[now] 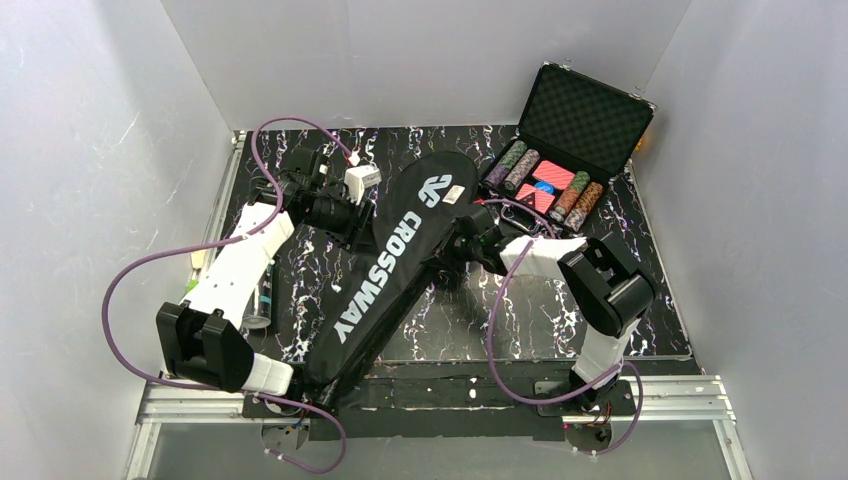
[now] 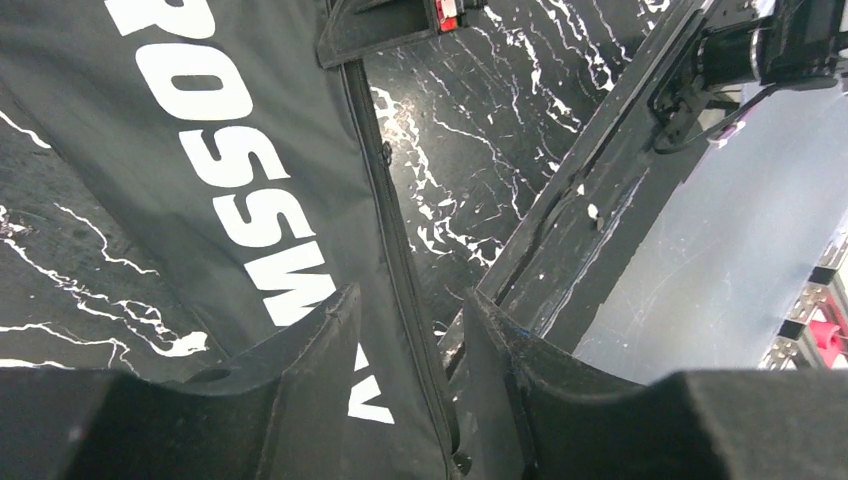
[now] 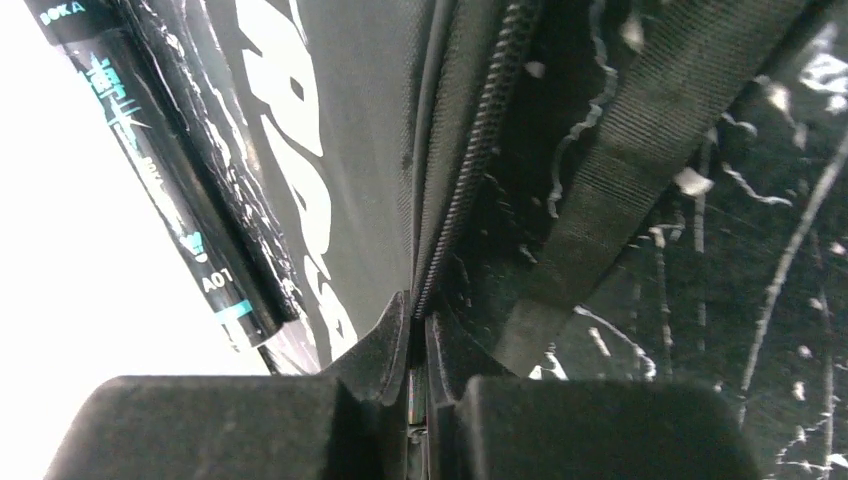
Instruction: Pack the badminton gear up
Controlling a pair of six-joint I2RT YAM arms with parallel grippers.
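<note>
The long black CROSSWAY racket bag (image 1: 385, 270) lies slantwise across the table, its wide end at the back. My left gripper (image 1: 350, 222) is open at the bag's left side. In the left wrist view its fingers (image 2: 405, 305) straddle the bag's zipper seam (image 2: 385, 200). My right gripper (image 1: 462, 240) is at the bag's right edge. In the right wrist view it (image 3: 418, 315) is shut on the bag's zipper edge, partway along the zipper (image 3: 470, 170). The tube (image 1: 262, 298) lies under my left arm and shows in the right wrist view (image 3: 150, 170). Rackets and shuttlecocks are hidden.
An open black hard case (image 1: 575, 150) with coloured poker chips stands at the back right. A black webbing strap (image 3: 620, 170) lies beside the zipper. White walls close in the table on three sides. A metal rail (image 1: 690, 395) runs along the near edge.
</note>
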